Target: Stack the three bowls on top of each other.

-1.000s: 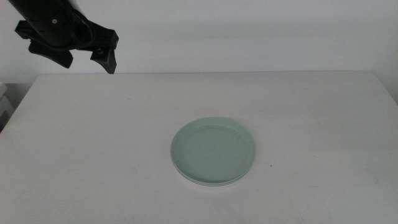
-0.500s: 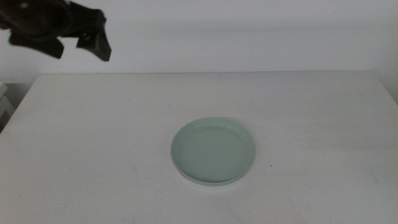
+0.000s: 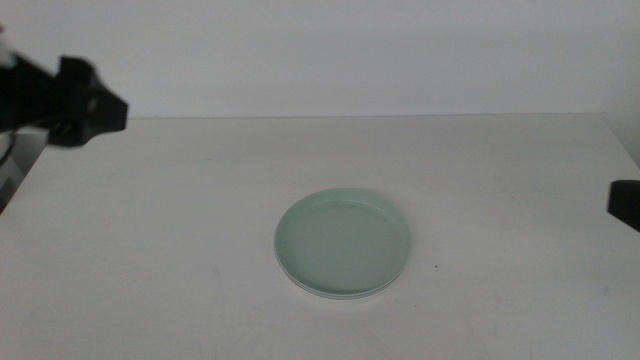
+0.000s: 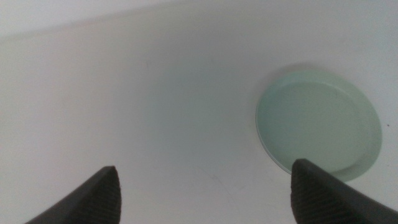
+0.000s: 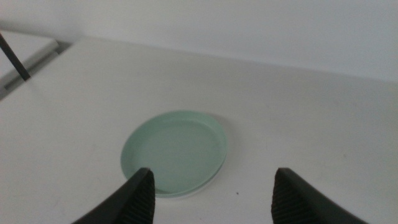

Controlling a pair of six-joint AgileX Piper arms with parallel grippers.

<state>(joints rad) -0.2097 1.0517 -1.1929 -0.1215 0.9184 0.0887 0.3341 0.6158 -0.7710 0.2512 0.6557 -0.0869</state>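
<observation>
While the mint bowl [image 3: 343, 243] tops the stack just below table [image 3: 180, 220] centre, my left gripper [image 4: 205, 190] hangs at ten o'clock, jaws spread, empty; my right gripper [image 5: 211, 196], at three o'clock, is likewise released.

Left gripper [image 3: 85, 100] is up in the air over the far left corner of the worktop, jaws spread wide with nothing between them. Right gripper [image 5: 211, 199] is just poking in at the right edge, about halfway along, with jaws partly open and empty, tilted down toward the worktop.
</observation>
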